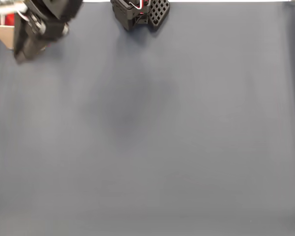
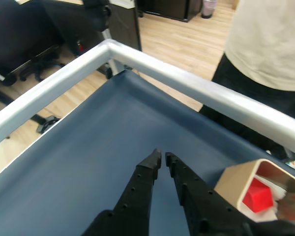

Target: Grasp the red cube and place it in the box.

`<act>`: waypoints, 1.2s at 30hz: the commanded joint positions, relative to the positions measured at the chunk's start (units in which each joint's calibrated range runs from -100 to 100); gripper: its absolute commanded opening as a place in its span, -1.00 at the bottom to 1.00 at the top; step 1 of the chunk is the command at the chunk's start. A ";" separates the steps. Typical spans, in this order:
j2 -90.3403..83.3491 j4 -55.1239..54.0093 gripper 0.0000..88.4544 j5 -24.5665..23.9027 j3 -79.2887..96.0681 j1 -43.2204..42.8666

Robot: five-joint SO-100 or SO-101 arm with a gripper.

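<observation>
One small bright red solid cube (image 2: 256,197) is already lying inside the tan cardboard open-topped box (image 2: 234,186), resting against its white interior, so the main part of the task is looking done. In the wrist view the black two-finger gripper (image 2: 162,158) is pointing away from the box, just beside its near wall, over the dark blue mat (image 2: 88,162); its fingertips are nearly meeting, with only a thin gap between them, and they are holding nothing. In the fixed view the black arm (image 1: 39,29) is covering most of the box at the top left corner, where a sliver of red is showing beside a tan wall. Beyond the box, a silver metal table rail (image 2: 196,88) is running past, and a person in a cream top (image 2: 270,39) is standing behind that rail. What is left, as I judge it, is only for the arm to be drawing back from the box.
</observation>
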 commanded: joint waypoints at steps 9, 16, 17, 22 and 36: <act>-1.33 -6.43 -1.00 1.61 5.38 -19.18; -5.32 -10.85 -1.00 1.95 15.23 -28.98; -6.10 -11.43 -1.00 2.00 16.78 -30.12; -10.43 -14.79 -1.00 2.05 25.27 -35.59; -31.49 -17.74 -1.00 2.20 50.18 -42.05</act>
